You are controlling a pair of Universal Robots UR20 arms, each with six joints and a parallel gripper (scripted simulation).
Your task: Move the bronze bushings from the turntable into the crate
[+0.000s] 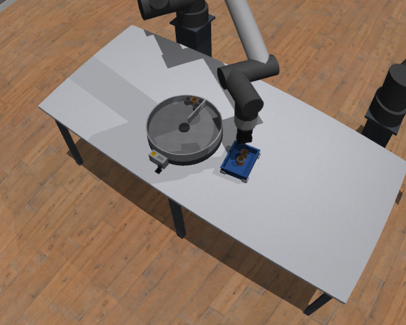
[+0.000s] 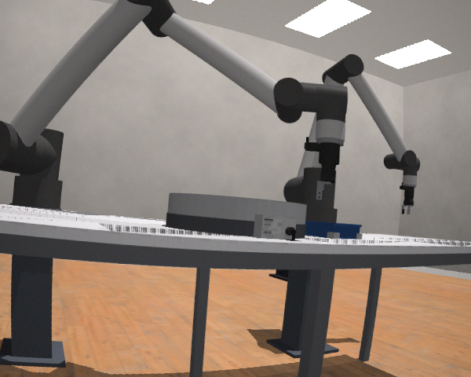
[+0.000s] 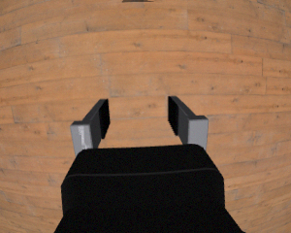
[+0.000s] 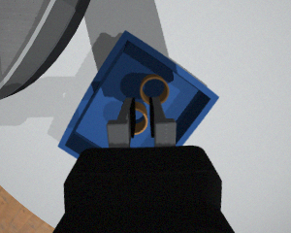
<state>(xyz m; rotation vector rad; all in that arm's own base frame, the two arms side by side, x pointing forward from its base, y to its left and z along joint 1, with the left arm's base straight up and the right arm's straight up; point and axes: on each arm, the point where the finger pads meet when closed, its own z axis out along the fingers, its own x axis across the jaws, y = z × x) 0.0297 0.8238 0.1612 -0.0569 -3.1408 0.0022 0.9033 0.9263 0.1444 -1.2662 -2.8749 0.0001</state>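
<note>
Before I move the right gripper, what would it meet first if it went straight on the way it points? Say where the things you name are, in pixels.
Probably the bronze bushing (image 4: 145, 121) lying behind its fingertips in the wrist view, inside the crate (image 1: 227, 166) (image 2: 333, 228) (image 4: 196, 116). Depth is unclear, so the right gripper (image 1: 244, 141) (image 4: 142, 109) might just miss it and reach the crate floor.
</note>
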